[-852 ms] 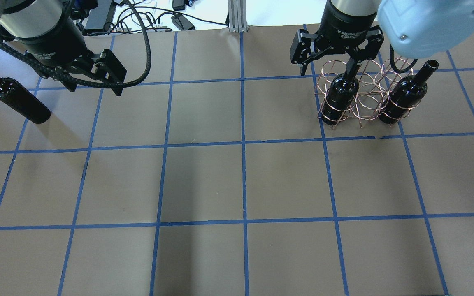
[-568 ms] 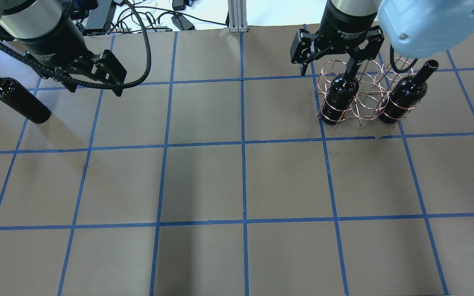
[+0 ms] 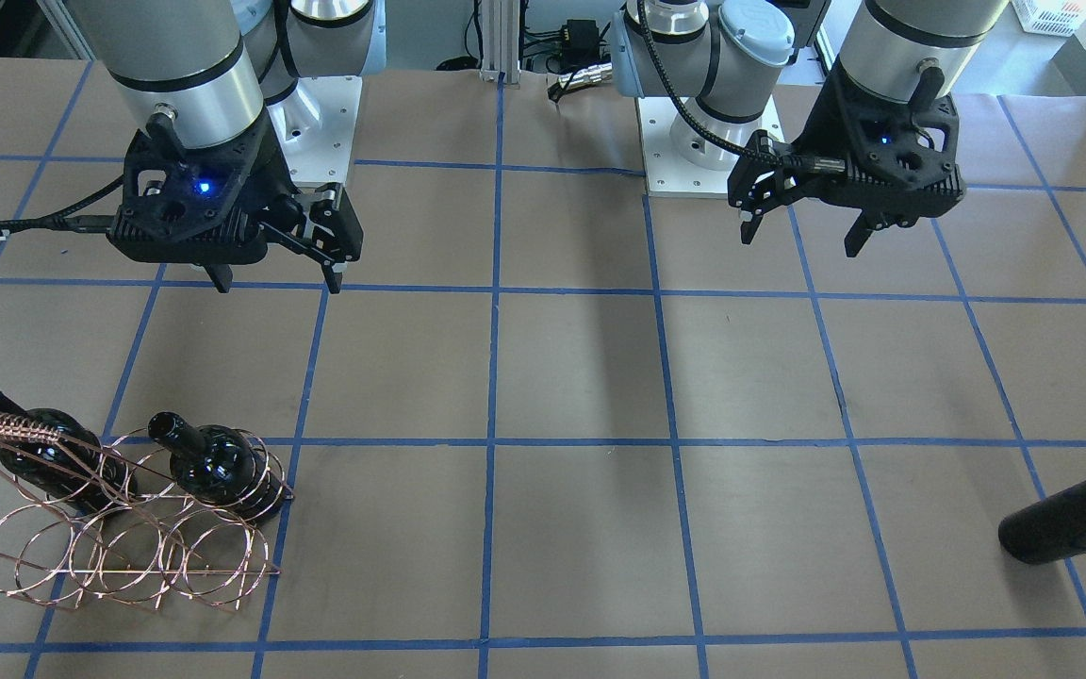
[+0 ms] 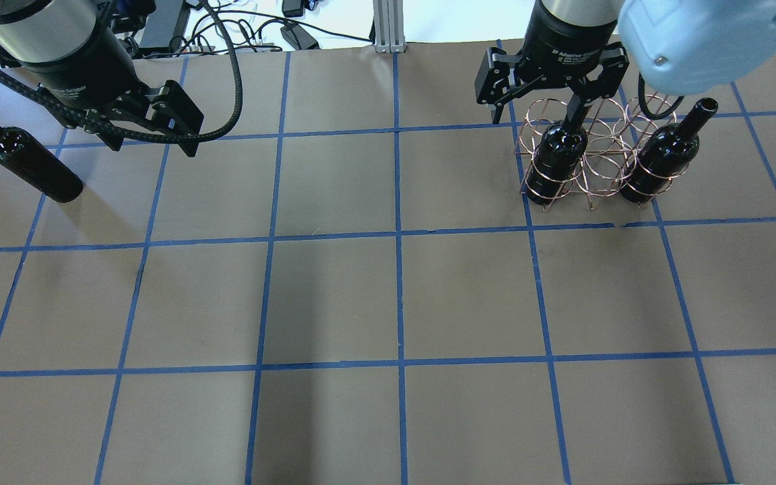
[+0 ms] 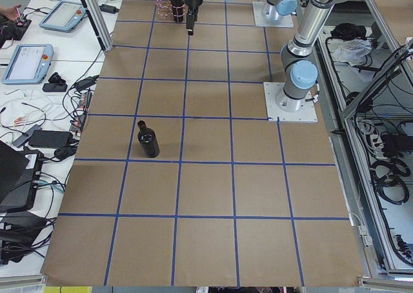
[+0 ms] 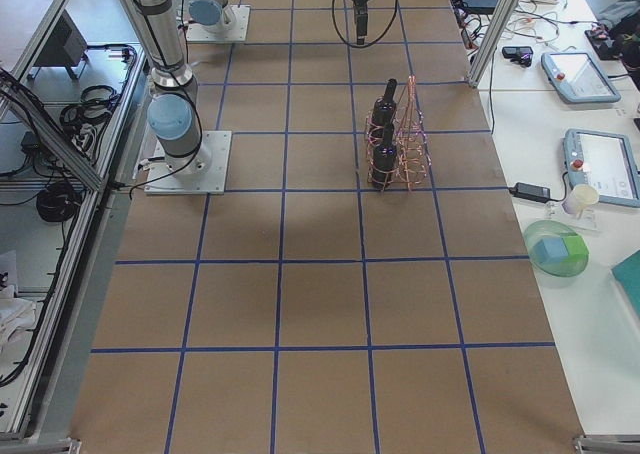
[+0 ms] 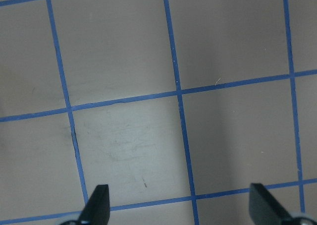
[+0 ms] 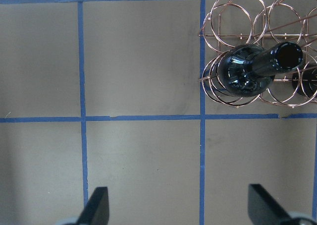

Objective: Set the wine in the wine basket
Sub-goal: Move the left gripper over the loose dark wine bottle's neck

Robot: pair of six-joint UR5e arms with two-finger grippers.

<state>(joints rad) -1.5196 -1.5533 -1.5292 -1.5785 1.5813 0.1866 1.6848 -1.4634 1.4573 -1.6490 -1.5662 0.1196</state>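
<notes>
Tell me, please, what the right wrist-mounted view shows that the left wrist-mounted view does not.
Only the right wrist-mounted view shows the wine basket, with one wine bottle standing in a corner ring and a second bottle cut off by the frame's edge. Only the left wrist-mounted view shows faint scuff marks on bare paper; no task things appear. Both look down on the table with its blue tape grid, and both the right gripper and the left gripper are open and empty.
</notes>
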